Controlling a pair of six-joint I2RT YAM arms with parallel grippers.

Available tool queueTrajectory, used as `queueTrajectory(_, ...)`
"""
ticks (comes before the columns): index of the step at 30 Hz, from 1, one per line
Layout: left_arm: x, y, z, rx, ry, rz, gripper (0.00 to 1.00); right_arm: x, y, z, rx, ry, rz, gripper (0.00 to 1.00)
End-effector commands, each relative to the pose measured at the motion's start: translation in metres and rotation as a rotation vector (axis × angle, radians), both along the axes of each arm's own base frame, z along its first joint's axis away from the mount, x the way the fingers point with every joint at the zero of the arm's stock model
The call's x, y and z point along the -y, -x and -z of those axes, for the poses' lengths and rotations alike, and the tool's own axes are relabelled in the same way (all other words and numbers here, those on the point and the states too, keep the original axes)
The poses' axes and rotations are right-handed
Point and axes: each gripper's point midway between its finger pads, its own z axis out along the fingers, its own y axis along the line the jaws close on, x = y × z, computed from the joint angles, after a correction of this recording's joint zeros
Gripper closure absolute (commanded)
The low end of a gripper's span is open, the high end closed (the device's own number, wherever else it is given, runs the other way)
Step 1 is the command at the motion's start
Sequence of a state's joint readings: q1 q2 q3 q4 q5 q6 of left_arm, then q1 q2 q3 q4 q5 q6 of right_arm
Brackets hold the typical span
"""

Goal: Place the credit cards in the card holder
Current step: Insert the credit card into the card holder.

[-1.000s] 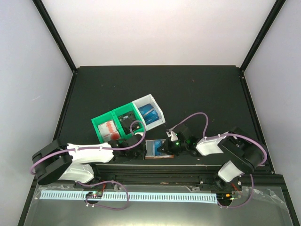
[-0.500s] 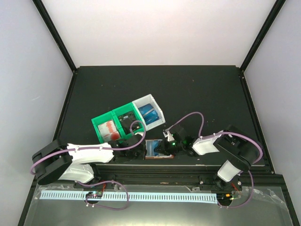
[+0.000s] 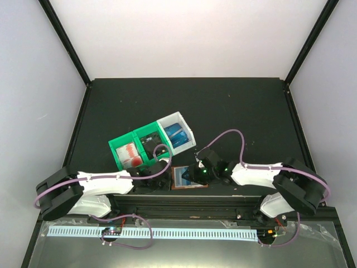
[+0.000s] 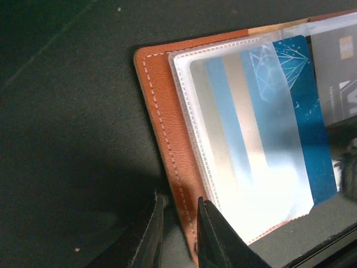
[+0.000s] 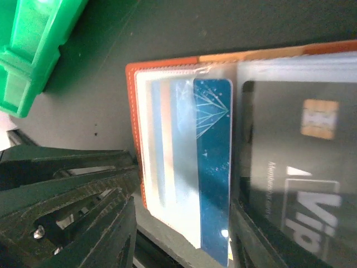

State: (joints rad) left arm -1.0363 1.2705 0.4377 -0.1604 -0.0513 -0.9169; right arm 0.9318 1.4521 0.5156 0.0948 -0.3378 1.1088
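Observation:
The card holder (image 3: 182, 178) lies open near the table's front edge, reddish-brown leather (image 4: 159, 100) with clear pockets. My left gripper (image 4: 179, 223) is shut on its stitched left edge, one finger on each side of the leather. A blue credit card (image 5: 215, 167) sits partly inside the left clear pocket, its right strip sticking out. My right gripper (image 5: 181, 234) stands open, its fingers wide on either side of that card and apart from it. A black card with a chip (image 5: 301, 167) fills the neighbouring pocket. In the top view my right gripper (image 3: 192, 174) hovers over the holder.
Behind the holder stand two joined green bins (image 3: 136, 148), one with red-and-white cards (image 3: 129, 152) and one with a black card (image 3: 149, 139). A white bin (image 3: 177, 133) beside them holds blue cards. The green bin's corner (image 5: 33, 50) is close to my right gripper.
My right gripper has opened and let go of the blue card, which stays in the pocket. The right arm has stretched lower and flatter. The left gripper keeps its hold.

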Motion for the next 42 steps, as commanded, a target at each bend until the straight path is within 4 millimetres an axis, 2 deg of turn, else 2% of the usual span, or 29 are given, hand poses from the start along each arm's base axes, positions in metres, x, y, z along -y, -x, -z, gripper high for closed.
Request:
queueTrajectory(1,-0.005,0.004,-0.002,0.011,-0.002,0.017,0.8,0.024,-0.006,0.004,0.042,0.166,0.06,0.52)
queueTrajectory(6,-0.002,0.006,-0.002,0.009,0.019,0.029,0.79,0.02,-0.007,0.01,0.038,0.223,0.042,0.55)
queueTrajectory(13,0.001,0.008,0.002,-0.004,0.017,0.049,0.82,-0.001,-0.002,0.021,0.015,0.225,-0.02,0.64)
queueTrajectory(18,0.002,0.01,0.005,-0.012,0.015,0.066,0.83,-0.009,-0.003,0.008,0.046,0.173,-0.027,0.65)
queueTrajectory(24,0.001,0.008,0.0,0.012,0.012,0.071,0.83,0.006,-0.016,-0.012,0.138,0.205,0.039,0.65)
queueTrajectory(29,-0.003,0.005,-0.012,0.055,0.015,0.075,0.79,0.032,-0.025,-0.028,0.205,0.264,0.128,0.63)
queueTrajectory(35,-0.006,0.001,-0.024,0.098,0.022,0.08,0.71,0.072,-0.021,-0.013,0.157,0.436,0.229,0.56)
queueTrajectory(37,-0.005,0.001,-0.025,0.1,0.025,0.086,0.68,0.077,-0.015,-0.007,0.132,0.445,0.231,0.55)
queueTrajectory(42,0.0,0.003,-0.022,0.09,0.032,0.112,0.66,0.073,-0.007,-0.001,0.094,0.417,0.199,0.55)
